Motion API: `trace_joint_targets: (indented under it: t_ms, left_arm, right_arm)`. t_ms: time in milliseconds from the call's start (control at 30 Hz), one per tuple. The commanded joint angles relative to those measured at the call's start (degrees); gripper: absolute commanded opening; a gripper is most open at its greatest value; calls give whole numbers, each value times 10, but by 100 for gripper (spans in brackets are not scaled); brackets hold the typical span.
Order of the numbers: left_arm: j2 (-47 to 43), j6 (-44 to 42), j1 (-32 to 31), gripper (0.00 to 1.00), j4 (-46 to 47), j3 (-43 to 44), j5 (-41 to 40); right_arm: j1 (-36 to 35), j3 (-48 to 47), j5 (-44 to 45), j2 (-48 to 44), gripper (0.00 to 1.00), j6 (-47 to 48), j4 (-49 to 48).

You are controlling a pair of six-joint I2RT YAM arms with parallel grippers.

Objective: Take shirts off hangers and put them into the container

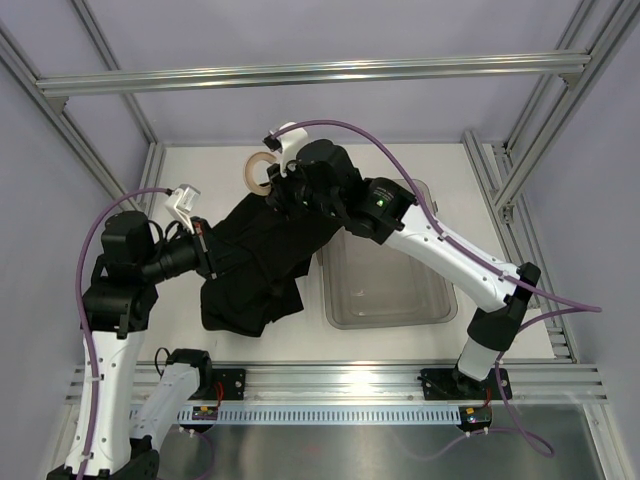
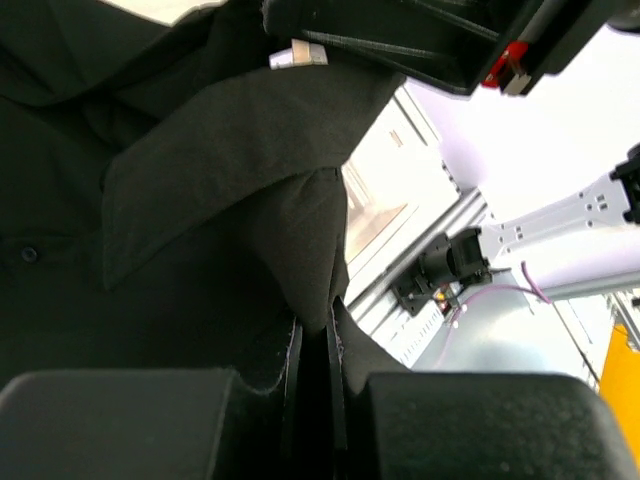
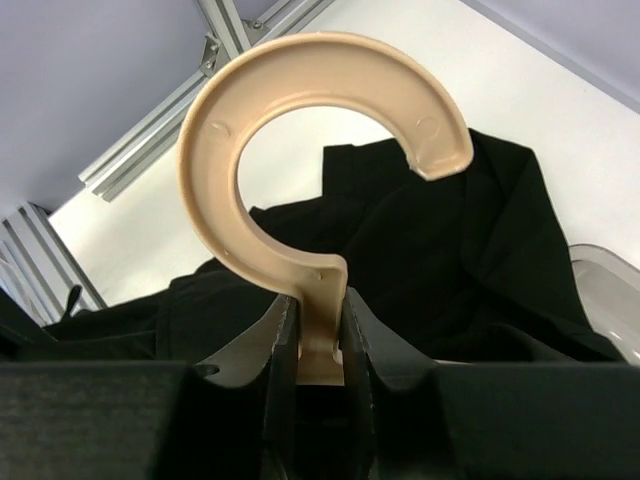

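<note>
We see the bin [image 1: 385,290] on the table [image 1: 440,170], nothing inside it. The shirt [image 1: 255,265] lies crumpled just left of it, outside. Our right gripper [image 3: 318,345] pinches the stem of the hanger [image 3: 300,150], its hook arching above the fingers [image 3: 255,350], black cloth behind. Our left gripper [image 2: 318,350] is clamped on a fold of shirt at its left edge.

one black shirt [image 1: 255,262], one tan hanger [image 3: 300,180], one clear bin [image 1: 385,290], two arms.
</note>
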State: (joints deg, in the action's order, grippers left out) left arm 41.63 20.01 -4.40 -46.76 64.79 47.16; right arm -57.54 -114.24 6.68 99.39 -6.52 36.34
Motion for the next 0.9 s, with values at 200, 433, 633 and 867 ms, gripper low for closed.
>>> trace_joint_targets:
  t_ms: [200,433,633,867]
  left_arm:
    - [-30,28,-3,40,40,7,44]
    - [-74,26,-3,82,7,46,-7]
    - [-90,3,-3,82,-39,39,-27]
    - [-104,-8,-3,81,-54,0,-46]
  right_arm:
    - [1,-34,29,-10,0,7,-7]
    - [1,-46,81,-20,0,6,15]
    - [2,-63,107,-38,0,11,32]
    - [1,-113,111,-46,0,23,57]
